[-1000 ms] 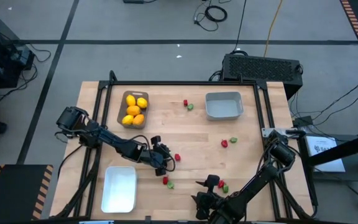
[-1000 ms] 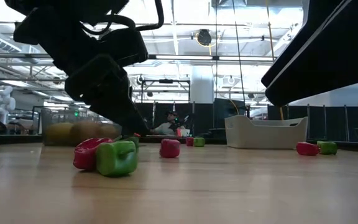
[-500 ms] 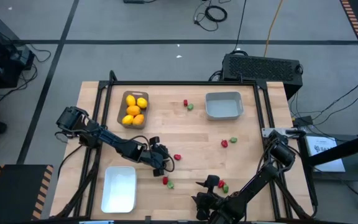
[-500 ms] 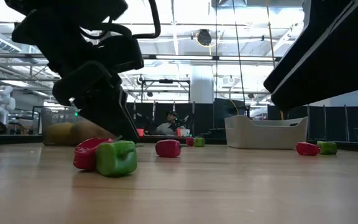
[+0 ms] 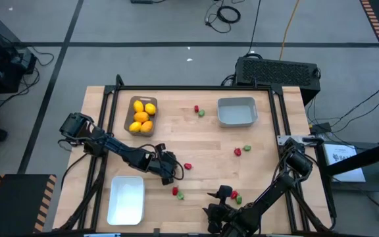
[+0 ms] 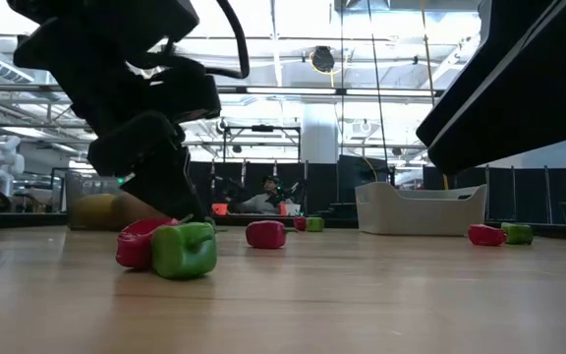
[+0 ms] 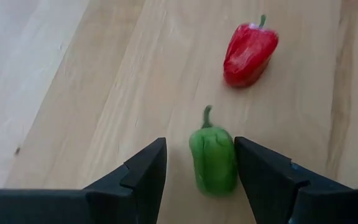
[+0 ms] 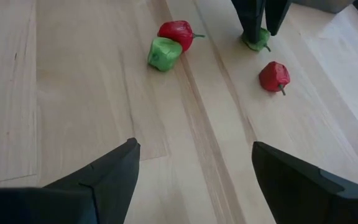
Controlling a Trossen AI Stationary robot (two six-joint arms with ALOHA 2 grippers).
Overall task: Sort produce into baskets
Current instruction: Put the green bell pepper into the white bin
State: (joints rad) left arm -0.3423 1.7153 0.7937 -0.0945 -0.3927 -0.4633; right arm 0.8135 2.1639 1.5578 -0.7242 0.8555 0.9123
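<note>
My left gripper point(image 5: 175, 168) is open and low over the table's middle. Its fingers stand on either side of a small green pepper point(image 7: 213, 158) that lies on its side on the wood; it also shows in the right wrist view point(image 8: 257, 41). I cannot tell whether a finger touches it. A red pepper point(image 5: 188, 166) lies just past it. My right gripper point(image 5: 210, 203) is open and empty near the table's near edge. The brown-grey basket point(image 5: 129, 113) holds several yellow and orange fruits point(image 5: 141, 116).
The grey-blue basket point(image 5: 222, 119) stands far right and the white basket point(image 5: 126, 199) near left. Red-and-green pepper pairs lie near the left gripper point(image 5: 177, 193), beside my right gripper point(image 5: 236, 197), at mid right point(image 5: 242, 150) and at the far middle point(image 5: 199, 110).
My left gripper has gone a little toward the table's left edge, staying low over the wood, with its fingers around the green pepper.
</note>
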